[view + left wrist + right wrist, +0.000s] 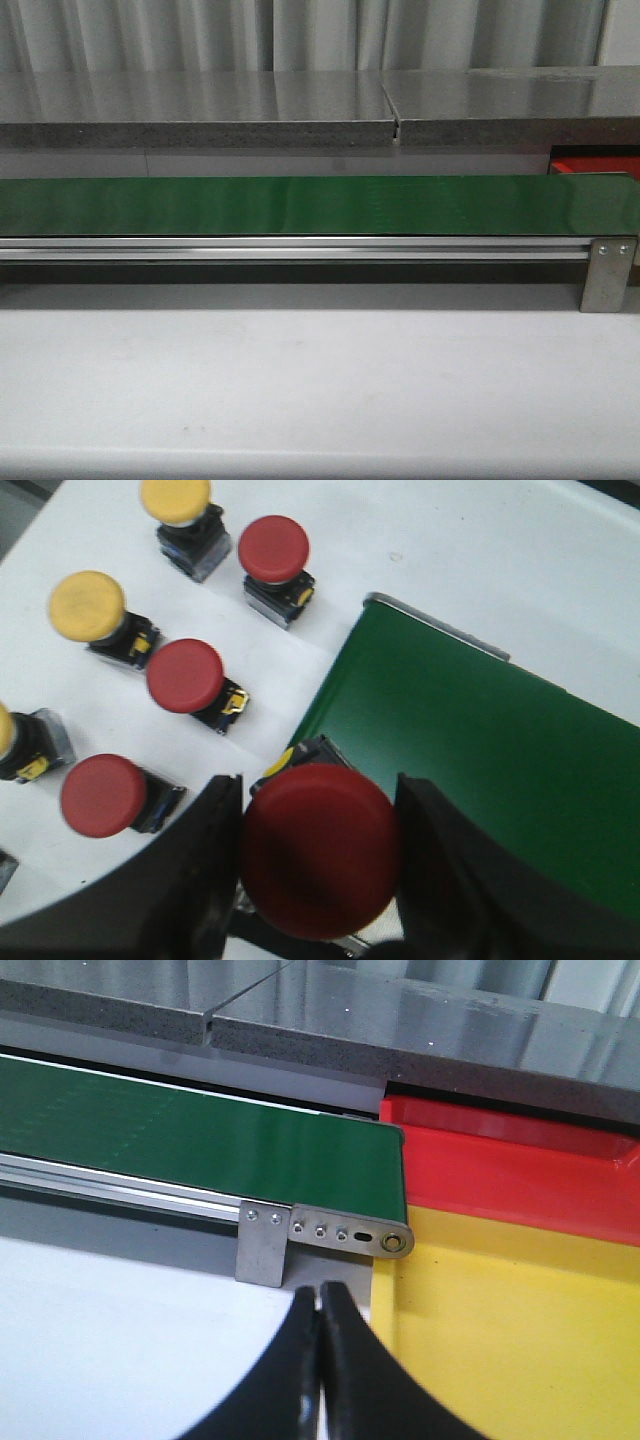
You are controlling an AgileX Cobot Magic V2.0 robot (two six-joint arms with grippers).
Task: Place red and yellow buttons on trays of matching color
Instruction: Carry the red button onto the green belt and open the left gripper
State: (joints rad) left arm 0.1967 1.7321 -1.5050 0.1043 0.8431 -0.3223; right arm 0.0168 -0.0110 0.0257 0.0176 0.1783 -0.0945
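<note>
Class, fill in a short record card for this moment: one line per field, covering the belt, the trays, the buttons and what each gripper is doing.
Belt: long green belt, nothing on it in the front view
Trays: red tray and yellow tray, side by side past the belt's end
Left gripper: shut on a red button, at the belt's edge
Right gripper: shut, holding nothing, beside the yellow tray
Loose buttons: three red, e.g.; at least two yellow, e.g., on the white table
</note>
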